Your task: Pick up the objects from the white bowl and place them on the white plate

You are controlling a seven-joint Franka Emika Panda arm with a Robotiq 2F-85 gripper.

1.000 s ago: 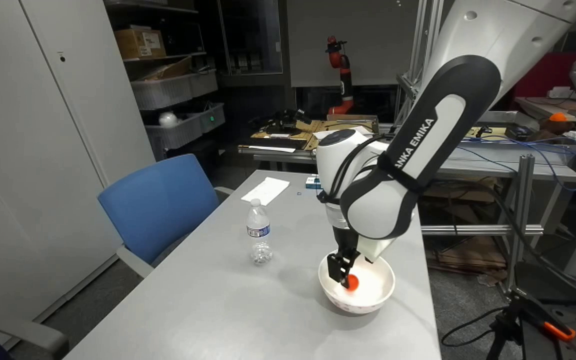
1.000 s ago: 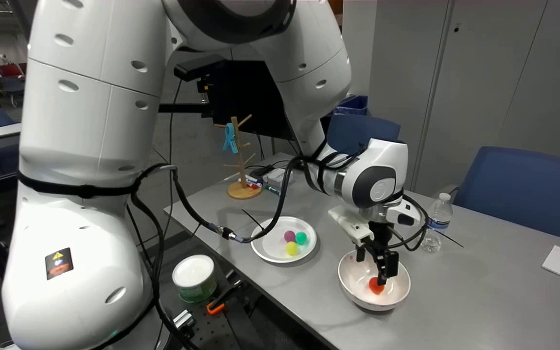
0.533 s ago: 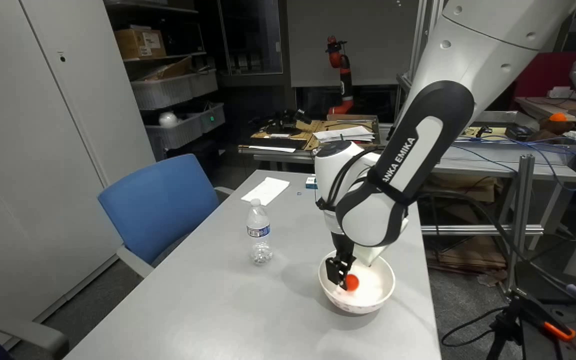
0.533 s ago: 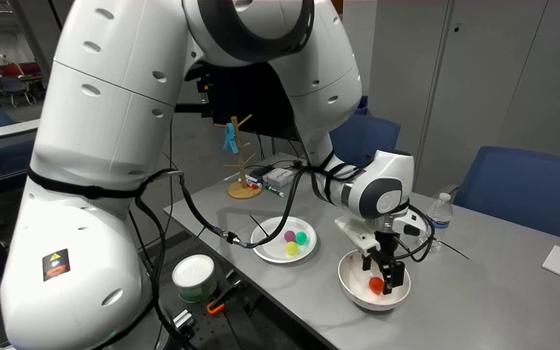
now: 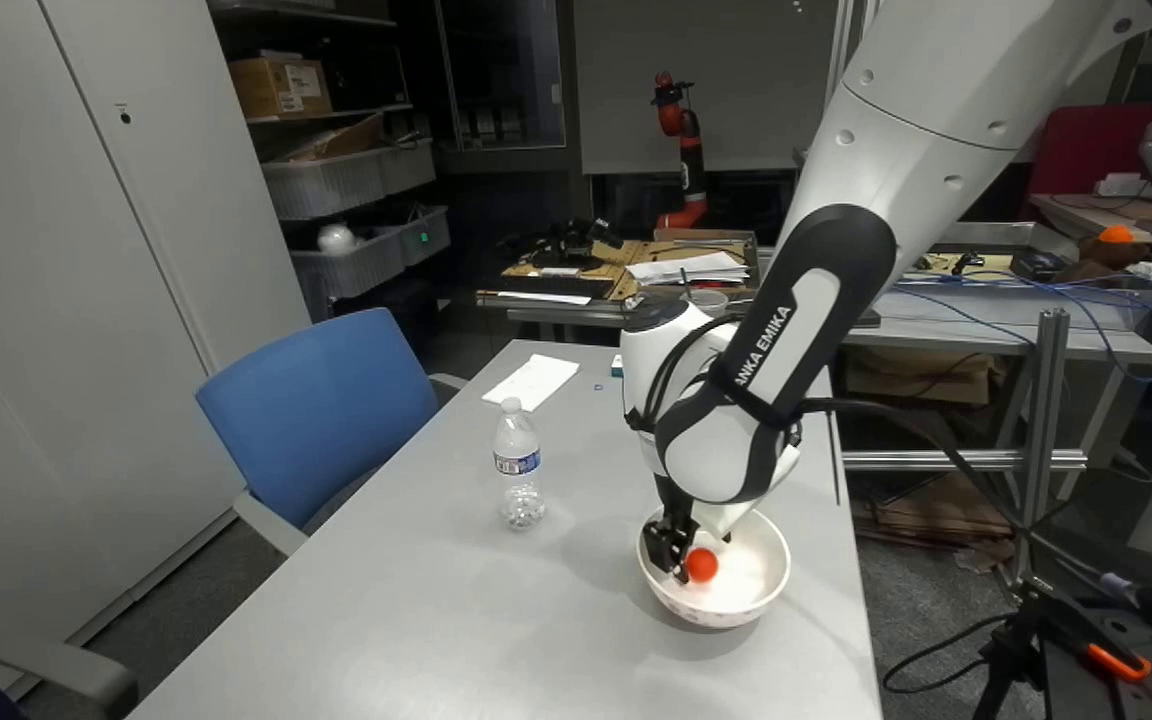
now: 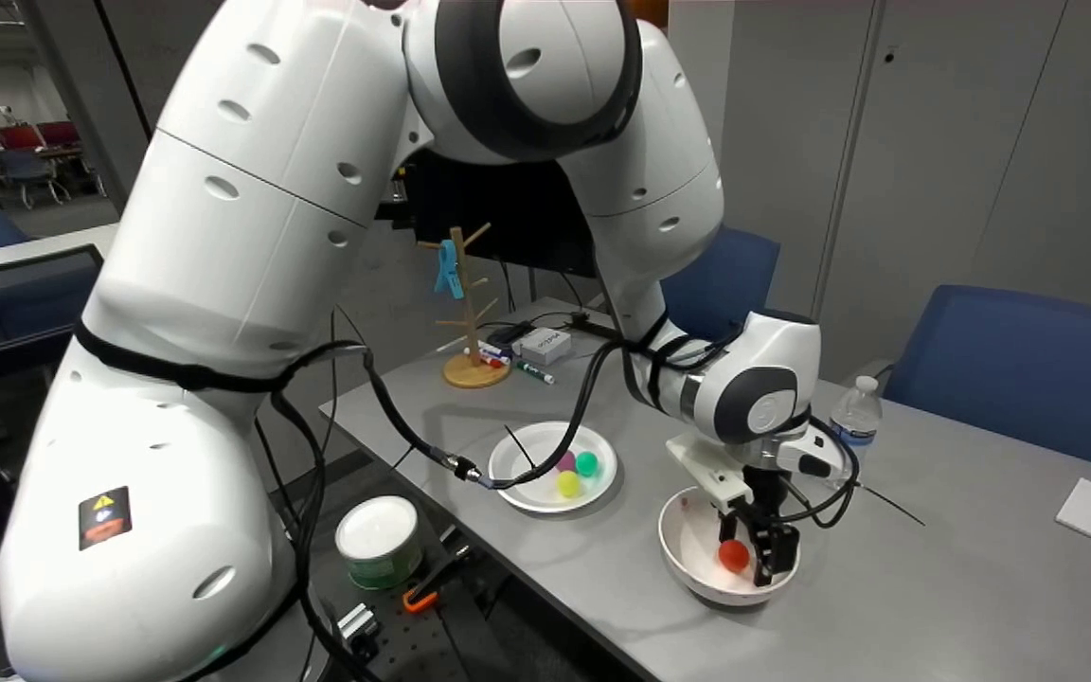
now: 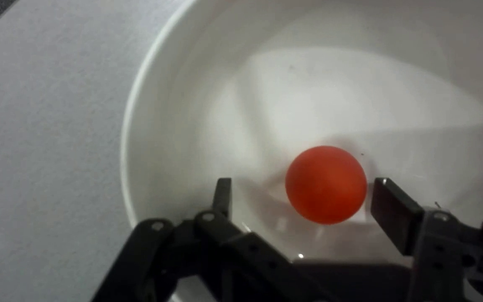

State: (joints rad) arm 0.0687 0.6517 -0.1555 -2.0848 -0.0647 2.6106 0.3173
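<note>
Across the gray table [image 5: 386, 620] we see a bowl [image 6: 685, 542], a red ball [image 7: 326, 184] inside. Our gripper [image 7: 302, 193] reaches into it, fingers [image 7: 392, 214] spread wider than the ball, holding nothing; the ball shows between them, nearer one. The plate [image 6: 538, 440] nearby bears a purple ball [image 6: 564, 461], a green ball [image 6: 586, 464] and a yellow ball [image 6: 568, 484].
</note>
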